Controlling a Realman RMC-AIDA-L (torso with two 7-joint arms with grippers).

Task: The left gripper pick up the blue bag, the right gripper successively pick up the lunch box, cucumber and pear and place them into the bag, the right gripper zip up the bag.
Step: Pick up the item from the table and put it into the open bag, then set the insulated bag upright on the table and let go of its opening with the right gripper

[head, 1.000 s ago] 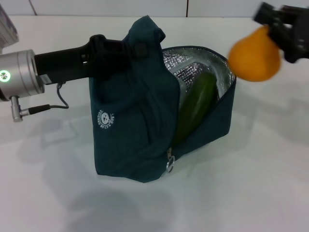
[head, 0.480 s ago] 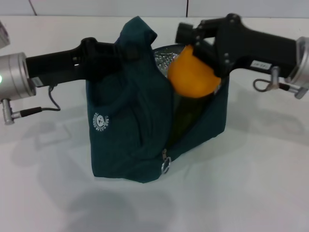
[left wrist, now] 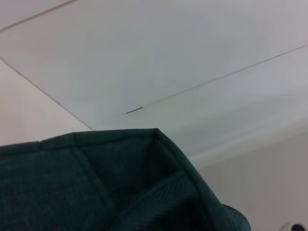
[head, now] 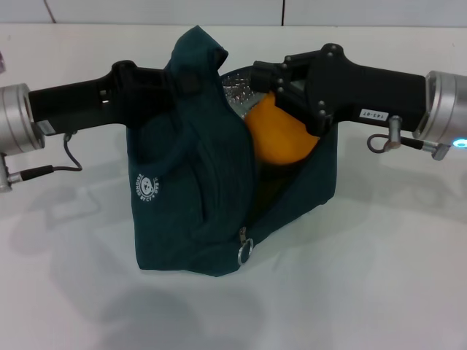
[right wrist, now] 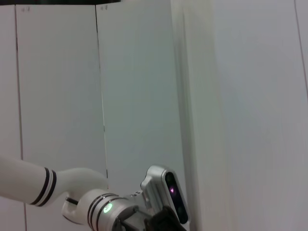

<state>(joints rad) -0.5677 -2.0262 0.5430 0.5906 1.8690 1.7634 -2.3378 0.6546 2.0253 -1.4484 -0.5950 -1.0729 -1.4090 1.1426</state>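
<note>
The blue bag stands on the white table in the head view, its mouth open toward the right and foil lining showing. My left gripper comes in from the left and is shut on the bag's upper fabric, holding it up. My right gripper reaches in from the right and is shut on the pear, which sits in the bag's opening. The ring-pull zipper hangs at the bag's front lower corner. The lunch box and cucumber are hidden. The left wrist view shows teal bag fabric below white panels.
The white table spreads around the bag on all sides. A wall with panel seams runs behind it. In the right wrist view, the left arm's silver wrist shows against white wall panels.
My right gripper has carried the pear from the far upper right leftward and down into the bag's opening. The cucumber is now covered. The bag has shifted slightly left.
</note>
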